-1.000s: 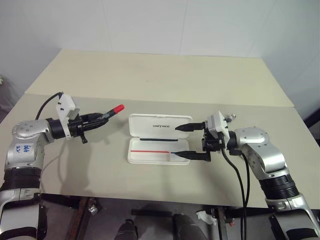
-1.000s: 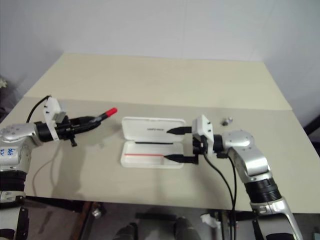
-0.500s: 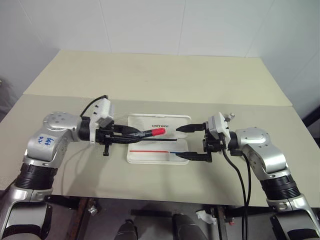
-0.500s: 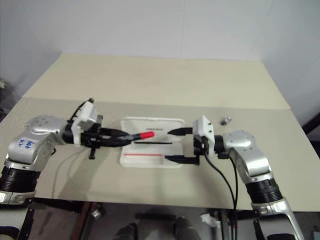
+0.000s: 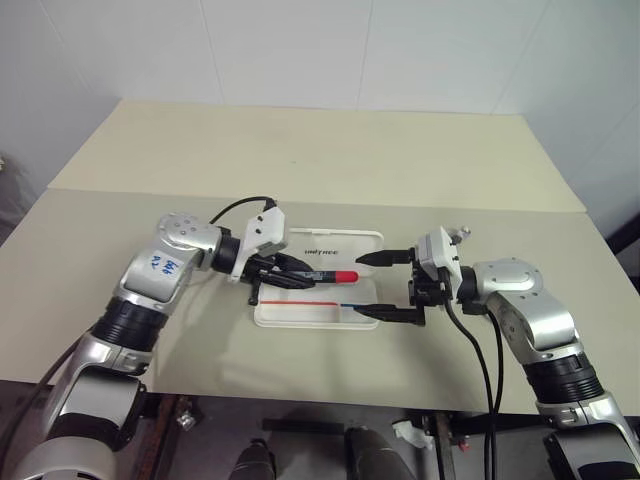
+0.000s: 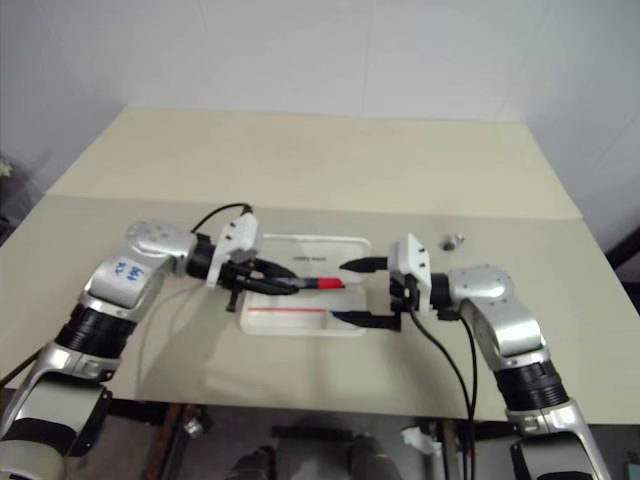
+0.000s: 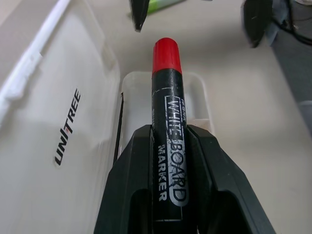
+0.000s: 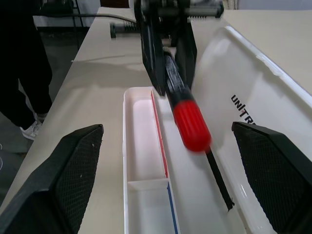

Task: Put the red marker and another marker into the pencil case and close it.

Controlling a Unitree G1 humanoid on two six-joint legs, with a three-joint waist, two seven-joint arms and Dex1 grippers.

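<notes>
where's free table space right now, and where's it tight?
Free: the far half of the table beyond the pencil case, and the near strip in front of it. Tight: over the open case, where the left gripper holds the red marker and the open right gripper straddles its end.

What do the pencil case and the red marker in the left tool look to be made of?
The pencil case looks like hard white plastic, smooth and slightly glossy: thin moulded walls, rounded corners, light sheen on the lid. The red marker appears to be plastic as well: a black barrel with worn white print and a smooth, satin red cap. The left tool gripping it seems matte black plastic.
</notes>
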